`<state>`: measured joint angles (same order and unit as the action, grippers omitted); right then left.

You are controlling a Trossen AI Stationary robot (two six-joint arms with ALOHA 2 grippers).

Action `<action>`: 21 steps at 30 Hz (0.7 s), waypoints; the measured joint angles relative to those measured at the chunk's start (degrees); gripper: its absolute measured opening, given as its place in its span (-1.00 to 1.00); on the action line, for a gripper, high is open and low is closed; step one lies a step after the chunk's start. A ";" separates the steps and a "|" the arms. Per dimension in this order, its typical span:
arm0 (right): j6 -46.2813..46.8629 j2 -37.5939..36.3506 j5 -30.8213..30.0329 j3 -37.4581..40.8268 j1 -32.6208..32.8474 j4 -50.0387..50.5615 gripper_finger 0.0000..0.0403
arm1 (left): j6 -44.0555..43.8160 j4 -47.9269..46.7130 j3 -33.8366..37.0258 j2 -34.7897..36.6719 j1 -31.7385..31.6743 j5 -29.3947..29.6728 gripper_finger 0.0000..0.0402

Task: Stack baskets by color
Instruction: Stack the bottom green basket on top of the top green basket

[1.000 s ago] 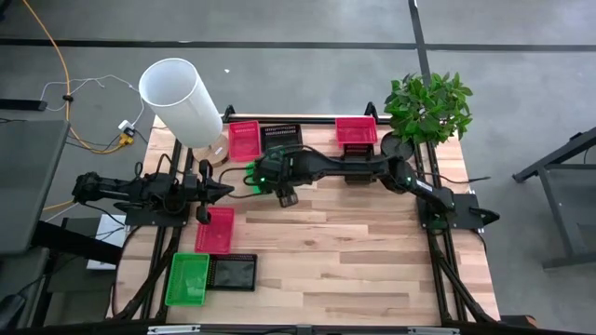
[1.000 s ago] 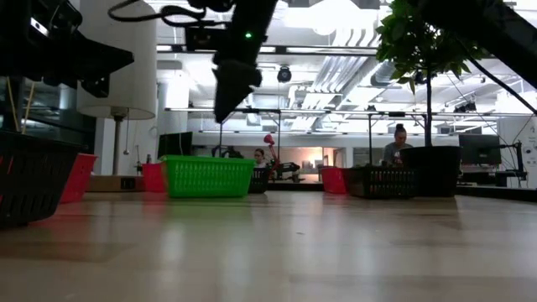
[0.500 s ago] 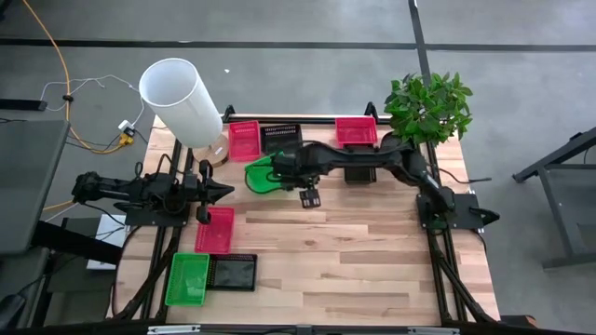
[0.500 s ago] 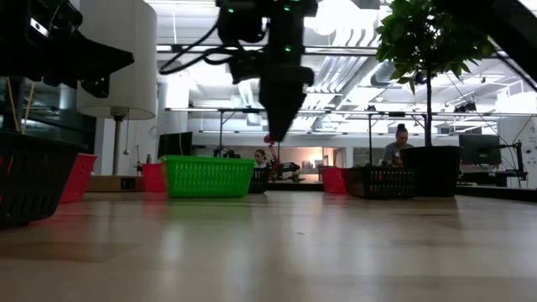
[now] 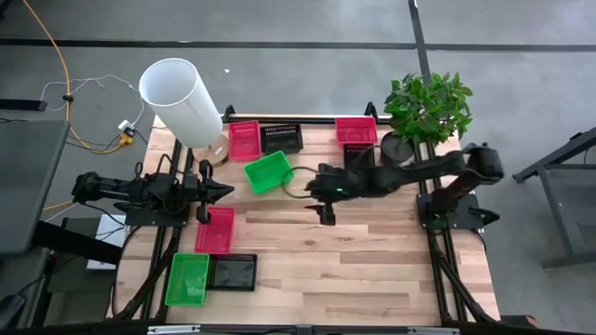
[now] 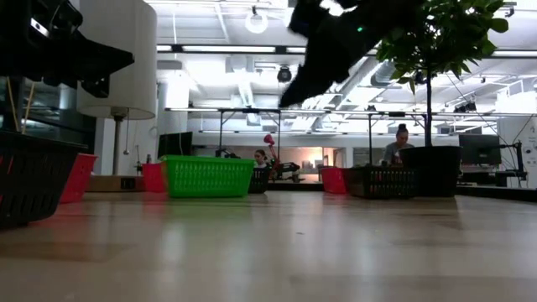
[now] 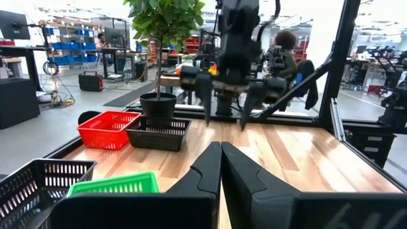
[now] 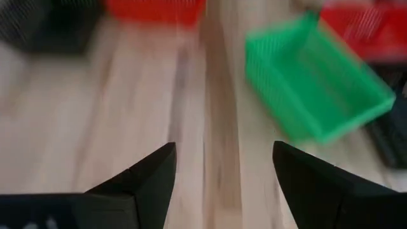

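A bright green basket rests on its base on the table left of centre, skewed; it also shows in the low view and the right wrist view. My right gripper hangs open above the table just right of it, slanting down toward it and touching nothing. My left gripper waits shut and level at the table's left. Pink, black, pink-red and black baskets stand along the far edge. Pink, green and black ones sit near left.
A tall white cylinder stands at the far left corner and a potted plant at the far right corner. Bare wood spans the table's middle and near right. People sit in the room beyond the table.
My right gripper has drawn away from above the green basket toward the table's right edge, tipping from pointing down to slanting. Its fingers stay open. The green basket has kept its place on the table.
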<state>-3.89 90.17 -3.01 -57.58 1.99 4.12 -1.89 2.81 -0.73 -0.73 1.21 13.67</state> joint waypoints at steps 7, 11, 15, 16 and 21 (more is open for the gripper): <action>1.07 -5.48 -0.11 12.29 2.13 -28.36 0.24 | -0.02 0.00 0.00 0.00 0.00 0.00 -1.00; 2.42 -6.05 -0.17 14.77 2.30 -35.10 0.24 | -0.02 0.10 0.00 0.00 0.02 0.00 -1.00; 2.55 -6.05 -0.17 14.89 2.30 -35.67 0.24 | -0.02 0.58 0.01 -0.01 0.02 0.00 -1.00; 2.55 -6.05 -0.15 14.74 2.30 -35.65 0.24 | -0.02 1.12 0.02 -0.02 0.02 0.00 -1.00; 2.59 -6.05 0.05 14.64 2.30 -35.84 0.24 | -0.02 2.12 0.02 0.00 0.02 0.00 -1.00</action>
<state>-1.30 84.12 -2.95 -42.94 4.29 -31.73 -1.91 4.93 -0.71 -0.73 1.23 13.67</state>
